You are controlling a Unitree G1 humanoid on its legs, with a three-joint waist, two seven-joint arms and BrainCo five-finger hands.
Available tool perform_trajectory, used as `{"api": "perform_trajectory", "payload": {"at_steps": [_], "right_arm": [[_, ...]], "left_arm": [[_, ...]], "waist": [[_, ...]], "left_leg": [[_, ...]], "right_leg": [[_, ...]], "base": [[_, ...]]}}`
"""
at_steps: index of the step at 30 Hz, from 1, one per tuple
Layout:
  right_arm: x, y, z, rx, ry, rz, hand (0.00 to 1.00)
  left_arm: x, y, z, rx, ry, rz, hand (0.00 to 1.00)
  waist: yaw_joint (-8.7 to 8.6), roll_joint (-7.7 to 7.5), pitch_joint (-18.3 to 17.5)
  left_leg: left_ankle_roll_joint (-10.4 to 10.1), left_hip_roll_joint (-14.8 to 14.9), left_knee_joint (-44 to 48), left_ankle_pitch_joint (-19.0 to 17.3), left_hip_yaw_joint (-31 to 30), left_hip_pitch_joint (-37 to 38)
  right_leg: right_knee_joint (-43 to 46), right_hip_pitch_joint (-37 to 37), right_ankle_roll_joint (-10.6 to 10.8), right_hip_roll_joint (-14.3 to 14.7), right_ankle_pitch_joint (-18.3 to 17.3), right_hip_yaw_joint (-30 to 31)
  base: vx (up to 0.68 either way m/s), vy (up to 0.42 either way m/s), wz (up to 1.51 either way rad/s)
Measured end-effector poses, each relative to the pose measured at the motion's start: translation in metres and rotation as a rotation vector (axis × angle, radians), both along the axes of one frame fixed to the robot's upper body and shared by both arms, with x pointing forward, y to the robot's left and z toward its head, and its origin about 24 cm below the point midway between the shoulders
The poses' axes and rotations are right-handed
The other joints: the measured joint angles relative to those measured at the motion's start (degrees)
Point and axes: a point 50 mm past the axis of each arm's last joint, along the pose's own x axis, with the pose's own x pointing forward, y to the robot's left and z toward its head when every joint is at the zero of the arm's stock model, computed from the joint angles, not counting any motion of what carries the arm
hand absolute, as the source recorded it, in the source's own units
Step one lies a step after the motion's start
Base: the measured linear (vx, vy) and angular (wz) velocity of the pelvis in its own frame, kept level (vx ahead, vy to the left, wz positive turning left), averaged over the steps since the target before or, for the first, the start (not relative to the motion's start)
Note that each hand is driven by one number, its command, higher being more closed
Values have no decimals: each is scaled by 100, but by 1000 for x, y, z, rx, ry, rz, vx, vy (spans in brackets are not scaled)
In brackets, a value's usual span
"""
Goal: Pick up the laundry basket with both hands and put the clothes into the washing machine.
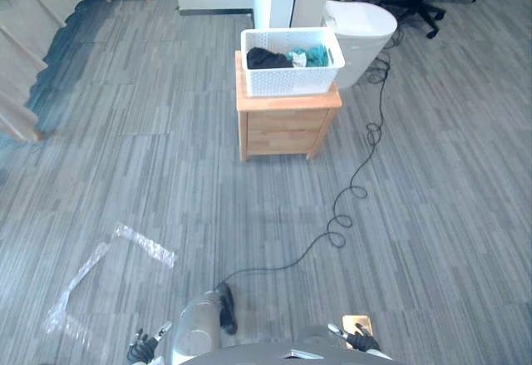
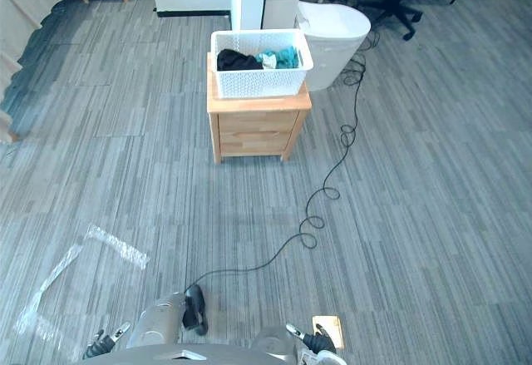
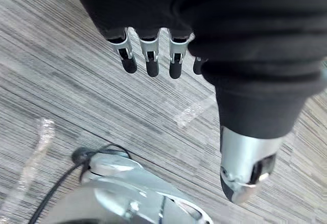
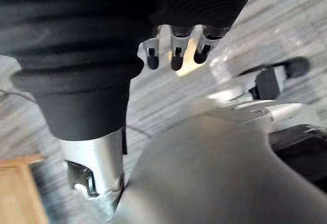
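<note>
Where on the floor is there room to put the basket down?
Bare floor lies between the wooden cabinet and the tape strips. The cabinet top is crowded: the laundry basket nearly fills it, with the toilet close behind.

Head stereo pair: mounted high, pitched down, facing the wooden cabinet (image 1: 287,124) from well back. The cabinet, with the laundry basket (image 1: 291,72) on top, sits upper centre. Both eyes share nearly the whole scene, but the cabinet lands further left in the right eye view.

Left wrist cam: very close, looks down along the left hand (image 3: 152,60) at grey floor (image 1: 432,215) well short of the cabinet, off to its left. It shares the clear tape strips (image 1: 145,244) with the head views.

Right wrist cam: equally close, looks along the right hand (image 4: 176,55) at floor well short of the cabinet, to its right. It shares the yellow floor patch (image 1: 357,324) with the head views.
</note>
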Motion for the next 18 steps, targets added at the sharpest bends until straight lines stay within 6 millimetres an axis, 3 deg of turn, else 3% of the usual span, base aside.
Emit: {"api": "perform_trajectory", "payload": {"at_steps": [2, 4, 6, 7, 8, 10, 11, 12, 13, 14, 16, 17, 18], "right_arm": [[4, 0, 2, -4, -17, 8, 0], [10, 1, 3, -8, -39, 25, 0], [13, 0, 5, -11, -49, 27, 0], [16, -1, 6, -16, -61, 28, 0], [16, -2, 6, -18, -60, 27, 0], [11, -4, 5, -17, -51, 5, 0], [9, -3, 5, -15, -46, 2, 0], [8, -3, 5, -15, -43, -5, 0], [9, -13, 7, -38, -53, -11, 0], [9, -16, 8, -45, -50, -15, 0], [8, -13, 7, -35, -46, -24, 0], [8, -12, 6, -28, -42, -28, 0], [6, -11, 5, -20, -29, -28, 0]], "left_arm": [[3, 0, 1, 3, -12, -8, 0], [20, 0, 5, 13, -65, -51, 0], [30, -1, 8, 11, -97, -61, 0], [37, -3, 9, 8, -112, -67, 0], [38, -5, 9, 4, -116, -69, 0], [36, -8, 7, -2, -109, -71, 0], [34, -8, 7, -3, -104, -70, 0], [32, -8, 6, -3, -96, -66, 0], [32, -20, 3, -41, -88, -59, 0], [35, -28, 3, -60, -100, -68, 0], [38, -31, 3, -67, -110, -68, 0], [37, -29, 3, -65, -110, -56, 0], [36, -26, 3, -60, -114, -34, 0]], "waist": [[-48, 26, -7], [-126, 45, -12], [-149, 72, 3], [-168, 126, 36], [-171, 156, 55], [-163, 177, 70], [-150, 147, 61], [-133, 78, 61], [-148, 409, 86], [-183, 425, 73], [-185, 536, 35], [-201, 546, 34], [-173, 545, 49]], "left_leg": [[-16, -4, -511, 14, 101, 637], [-77, 17, -1019, 55, 172, 1198], [-124, 45, -1109, 60, 210, 1318], [-298, 125, -1132, 14, 243, 1426], [-365, 167, -1135, -25, 246, 1495], [-752, 276, -1149, -257, 243, 1905], [-881, 270, -1165, -336, 235, 2045], [-1027, 296, -1185, -424, 200, 2274], [-1217, 569, -1193, -345, 166, 2421], [-1269, 665, -1152, -148, 100, 2431], [-1229, 912, -663, 165, 20, 2292], [-1131, 1110, -82, 317, -113, 2101], [-947, 1431, 1090, 747, -338, 1666]], "right_leg": [[105, -231, -62, 109, -290, -466], [-1092, -660, -5, 411, -770, -1144], [-2193, -885, -17, 586, -779, -1413], [-3552, -998, -113, 840, -411, -1415], [-3970, -1014, -130, 917, -165, -1373], [-5288, -1036, -100, 986, 953, -1097], [-5464, -1017, -149, 954, 1196, -1010], [-5303, -1002, -160, 925, 1807, -985], [-4712, -1109, -418, 1101, 1549, -1083], [-4364, -1236, -297, 1183, 1021, -1049], [-4082, -1207, -250, 1377, 463, -1046], [-4092, -1086, -281, 1537, 290, -1050], [-4216, -840, -407, 1737, 134, -1067]], "base": [[395, 133, -30], [533, 61, -19], [459, -38, -1], [444, -95, 4], [545, -164, 8], [500, -233, 10], [426, -240, 3], [383, -257, -9], [532, -399, -8], [513, -397, -10], [410, -342, -21], [346, -318, -40], [250, -219, -37]]}}
